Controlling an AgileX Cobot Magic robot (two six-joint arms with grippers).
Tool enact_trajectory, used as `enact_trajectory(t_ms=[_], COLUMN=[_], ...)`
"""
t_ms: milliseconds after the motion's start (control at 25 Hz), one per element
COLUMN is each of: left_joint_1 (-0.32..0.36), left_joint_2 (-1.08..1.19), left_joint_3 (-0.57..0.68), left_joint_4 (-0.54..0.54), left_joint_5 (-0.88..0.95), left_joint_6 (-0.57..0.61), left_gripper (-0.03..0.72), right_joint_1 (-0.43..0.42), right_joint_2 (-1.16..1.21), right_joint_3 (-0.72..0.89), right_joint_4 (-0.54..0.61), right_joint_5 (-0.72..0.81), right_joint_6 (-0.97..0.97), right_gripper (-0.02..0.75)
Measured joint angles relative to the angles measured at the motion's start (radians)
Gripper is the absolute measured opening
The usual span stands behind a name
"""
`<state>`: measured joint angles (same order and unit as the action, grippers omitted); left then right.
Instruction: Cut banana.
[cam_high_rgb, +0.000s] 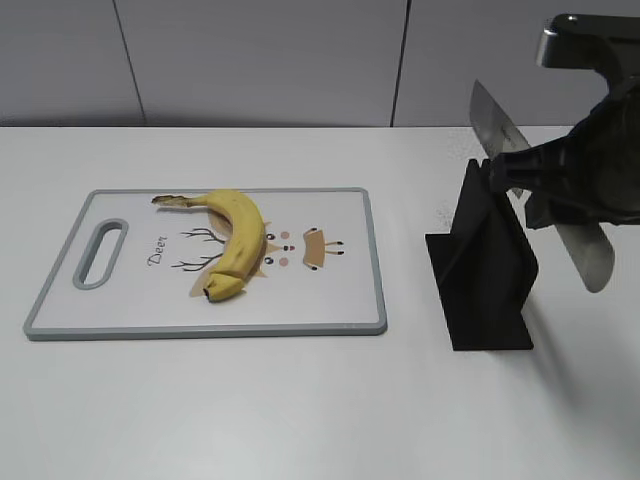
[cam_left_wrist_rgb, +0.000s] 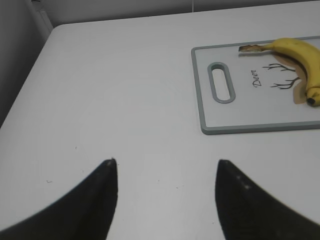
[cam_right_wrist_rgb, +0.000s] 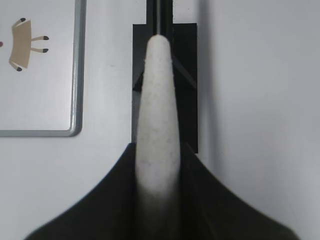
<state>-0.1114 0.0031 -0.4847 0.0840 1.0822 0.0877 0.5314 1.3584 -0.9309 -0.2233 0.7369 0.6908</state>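
On a white table (cam_high_rgb: 300, 400), a pale cutting board (cam_high_rgb: 340, 310) with a grey rim lies toward my left side, its slotted handle (cam_high_rgb: 100, 253) at the outer end. The banana (cam_high_rgb: 238, 240) rests on top of this board, unpeeled and yellow, curving from its dry brown stem at the far edge down to its dark blunt tip nearer the front; it lies over a small drawing of antlers, beside the printed word "Deer". Nothing touches the banana. To the right of the board, apart from it, stands a black knife stand (cam_high_rgb: 480, 270) with an upright fin on a flat base. My right gripper (cam_high_rgb: 560, 185) hangs above and just beside that stand, its fingers clenched around the pale handle of a knife (cam_high_rgb: 497, 125); the silver blade slants up and to the left, over the top of the stand, while the handle end juts down to the right. From my right wrist, the handle (cam_right_wrist_rgb: 157, 125) runs straight up between my two dark fingers (cam_right_wrist_rgb: 210, 200), with the stand's base beneath it. My left gripper (cam_left_wrist_rgb: 165, 200) hovers over bare table near the board's handle end, its fingers (cam_left_wrist_rgb: 95, 200) spread wide and holding nothing.
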Motion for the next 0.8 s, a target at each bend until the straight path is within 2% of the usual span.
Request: enact_trajectory(t_ms=[800], left_joint_1=[0.000], left_joint_2=[0.000], left_joint_3=[0.000], left_joint_4=[0.000], left_joint_5=[0.000], left_joint_6=[0.000], left_gripper=[0.591], right_joint_1=[0.000], right_joint_2=[0.118], right_joint_3=[0.000], right_joint_4=[0.032], right_joint_5=[0.003], right_joint_6=[0.005], right_gripper=[0.169])
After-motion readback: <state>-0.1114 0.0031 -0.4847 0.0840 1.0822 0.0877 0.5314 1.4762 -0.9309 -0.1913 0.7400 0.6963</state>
